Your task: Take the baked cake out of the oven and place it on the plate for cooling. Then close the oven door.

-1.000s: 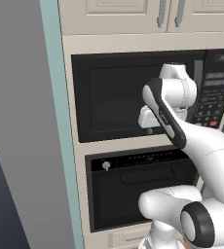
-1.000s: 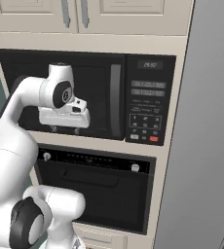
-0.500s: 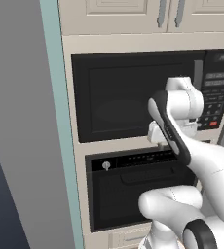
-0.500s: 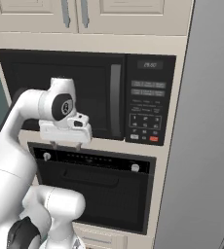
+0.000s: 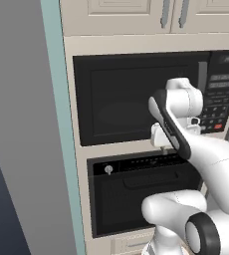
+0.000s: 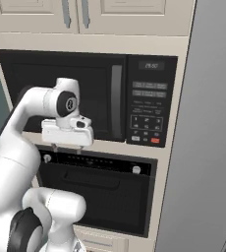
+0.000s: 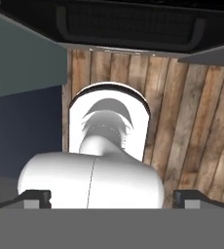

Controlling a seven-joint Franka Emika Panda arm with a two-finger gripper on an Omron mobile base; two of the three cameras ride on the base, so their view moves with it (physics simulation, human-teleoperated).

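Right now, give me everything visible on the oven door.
The oven door is a wide black panel with a dark window, under a control strip with a small white round knob. A horizontal black bar handle runs across its upper part. It is shut, upright and flush with the cream cabinet front, below the microwave. Nothing touches it: the gripper hangs open just above, in front of the control strip.

No legible text before me.
The microwave [image 6: 85, 96] display and keypad [image 6: 148, 115] carry marks too blurred for me to read.
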